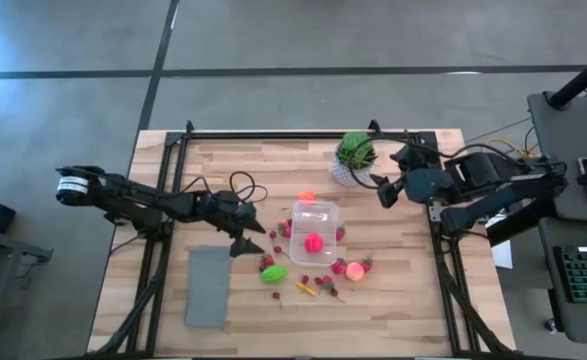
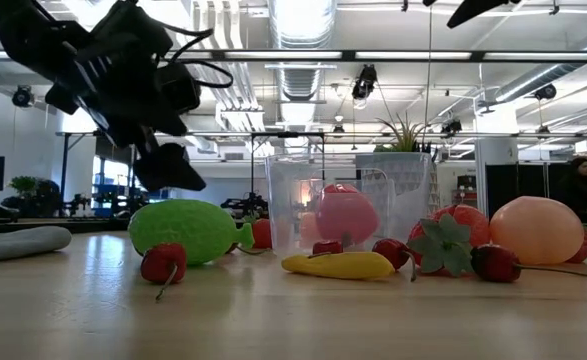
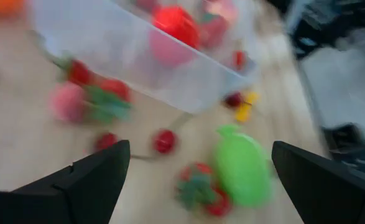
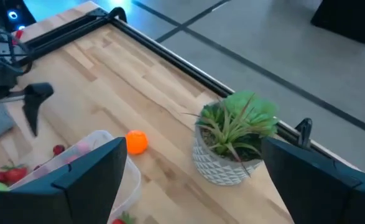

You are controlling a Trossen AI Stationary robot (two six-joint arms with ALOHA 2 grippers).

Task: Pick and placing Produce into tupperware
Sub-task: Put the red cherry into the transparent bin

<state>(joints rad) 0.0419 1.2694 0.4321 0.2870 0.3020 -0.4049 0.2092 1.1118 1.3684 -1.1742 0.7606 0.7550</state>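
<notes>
While the left gripper (image 1: 250, 238) hovers just left of the tupperware (image 1: 313, 232), fingers spread wide and holding nothing, it seems poised to collect loose produce. Tupperware: mid-table, one pink piece (image 1: 314, 241) inside. Green piece (image 1: 273, 274) and strawberry (image 1: 267, 262): outside, near its left corner. Orange ball (image 1: 307, 197): behind it. Right gripper (image 1: 385, 185): waiting open, empty, beside the potted plant (image 1: 355, 152).

A robotics lab in an open industrial hall: wooden table (image 1: 223, 165) on a black metal frame (image 1: 273, 133), concrete floor (image 1: 303, 40), exposed ceiling ducts (image 2: 303, 25), and a keyboard (image 1: 585, 272) nearby.
</notes>
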